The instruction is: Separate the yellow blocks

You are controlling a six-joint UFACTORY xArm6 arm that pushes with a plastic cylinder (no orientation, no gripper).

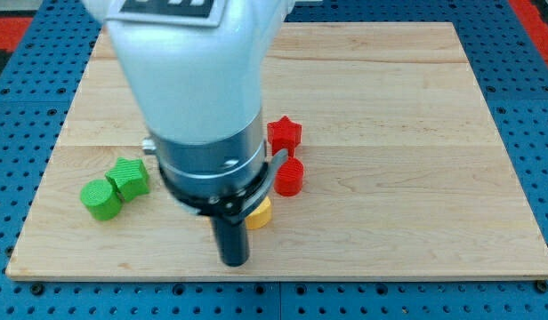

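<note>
One yellow block [260, 213] shows only as a small edge at the view's bottom centre, mostly hidden behind my arm. Only a sliver of a second yellow block is visible, just left of the dark rod; the arm covers the rest. My tip [233, 261] is at the lower end of the dark rod, just below and left of the first yellow block, close to it or touching; I cannot tell which. A red star block [284, 134] and a red cylinder [290, 177] lie just right of the arm, above the yellow block.
Two green blocks, a cylinder [100, 198] and a ribbed star-like one [130, 178], touch each other at the view's left. The wooden board [416, 107] lies on a blue pegboard [532, 98]. The white arm body [194, 80] hides much of the board's centre.
</note>
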